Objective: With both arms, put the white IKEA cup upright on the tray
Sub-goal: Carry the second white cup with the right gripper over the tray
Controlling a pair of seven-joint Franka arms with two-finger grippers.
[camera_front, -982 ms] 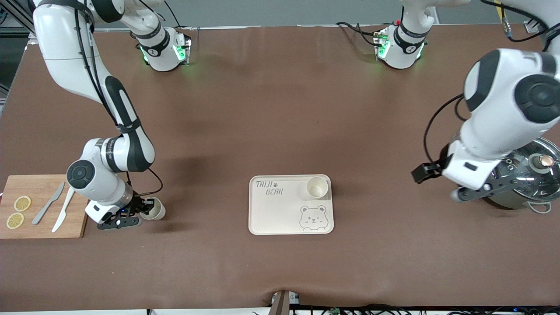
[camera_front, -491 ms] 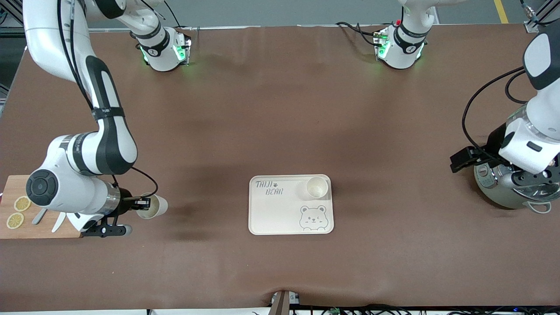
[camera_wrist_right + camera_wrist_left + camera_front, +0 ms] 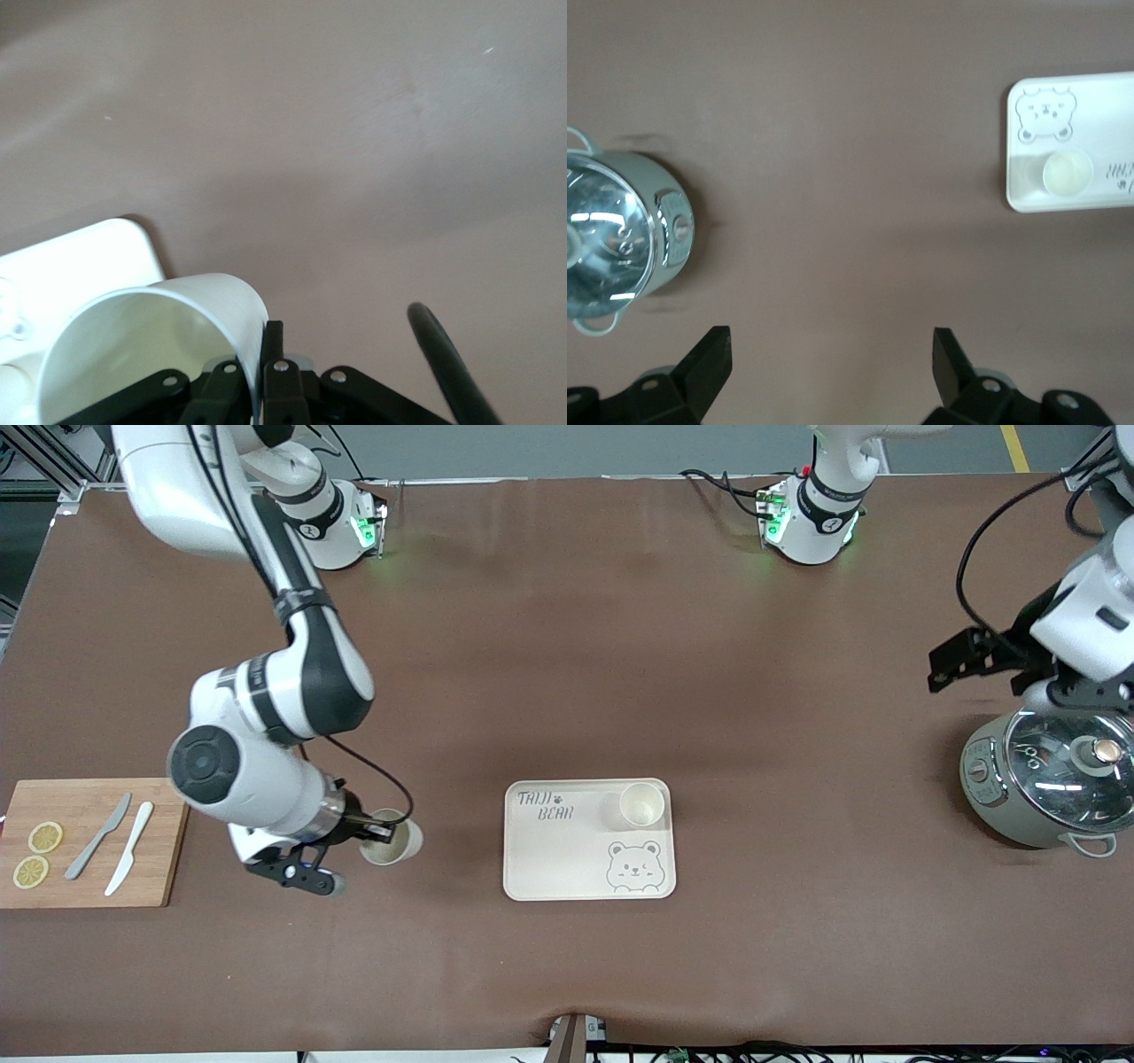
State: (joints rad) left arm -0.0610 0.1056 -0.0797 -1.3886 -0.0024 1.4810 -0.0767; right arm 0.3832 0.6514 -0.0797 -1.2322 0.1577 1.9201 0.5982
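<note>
Right hand point(image 3: 376, 834) pinching the cup point(image 3: 391, 842) by its rim above the table point(image 3: 567, 646), short of the tray point(image 3: 567, 864): risk of slip, tilt, or knocking the 1 cup there point(image 3: 641, 805); left hand point(image 3: 830, 367) wide, idle over the pot point(image 3: 1045, 788).

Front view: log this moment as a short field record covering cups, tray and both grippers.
tray: flat on the table, cream, bear drawing
cup on tray: upright, in a corner
held cup: pinched at the rim, over bare table between cutting board and tray
right gripper: shut on held cup
left gripper: open, empty, up by the pot
</note>
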